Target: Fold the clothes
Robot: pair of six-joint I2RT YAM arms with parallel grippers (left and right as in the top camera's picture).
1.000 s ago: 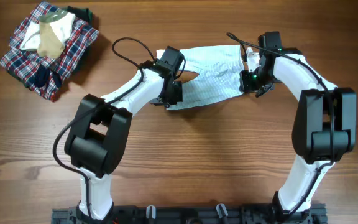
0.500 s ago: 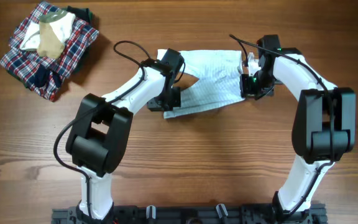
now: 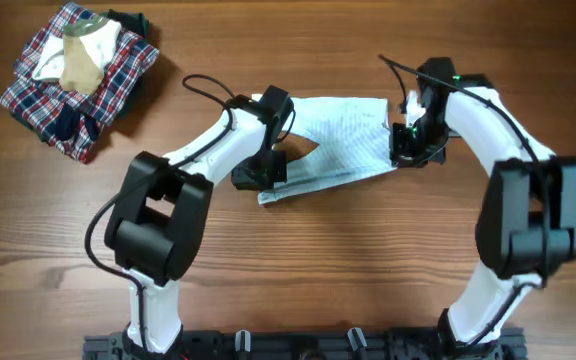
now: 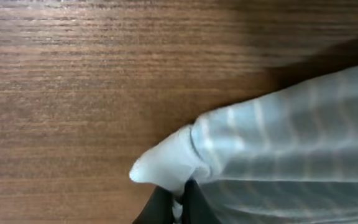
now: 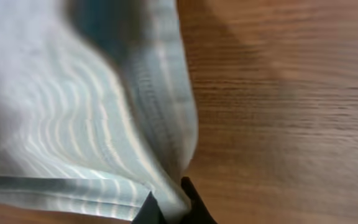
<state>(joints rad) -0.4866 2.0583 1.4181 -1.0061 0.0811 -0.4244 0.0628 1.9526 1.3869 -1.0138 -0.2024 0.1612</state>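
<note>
**Mid-fold, both edges gripped**

Table (image 3: 368, 260): wood. The clothes (image 3: 343, 140) lie upper centre, stretched between arms. Left gripper (image 3: 264, 172) and right gripper (image 3: 408, 150) each clench an edge. Next, likely: carry both edges across evenly, lay flat, then release.

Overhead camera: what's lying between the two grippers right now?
Only the pale striped garment spans it, from left gripper to right gripper, seen overhead.
</note>
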